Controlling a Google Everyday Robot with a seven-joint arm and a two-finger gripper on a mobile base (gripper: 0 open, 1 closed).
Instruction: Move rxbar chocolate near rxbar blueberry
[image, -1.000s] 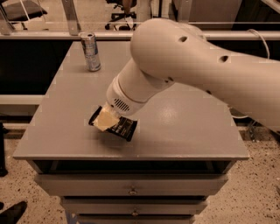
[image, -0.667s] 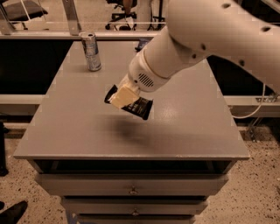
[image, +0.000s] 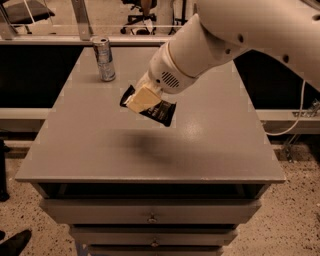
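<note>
My gripper (image: 142, 100) hangs from the white arm over the middle of the grey table (image: 90, 150). It is shut on the rxbar chocolate (image: 159, 111), a flat black wrapper with white text, and holds it in the air above the tabletop; a dark shadow lies on the table below it. The rxbar blueberry is hidden or out of view; no dark-blue wrapper shows, and the arm covers the far right part of the table.
A silver can (image: 104, 58) stands upright at the table's far left. Drawers (image: 150, 218) run along the table's front below the edge. A rail and chair legs stand behind the table; a cable hangs at the right.
The gripper has lifted the black bar off the front of the table and carried it up and toward the table's middle and far side.
</note>
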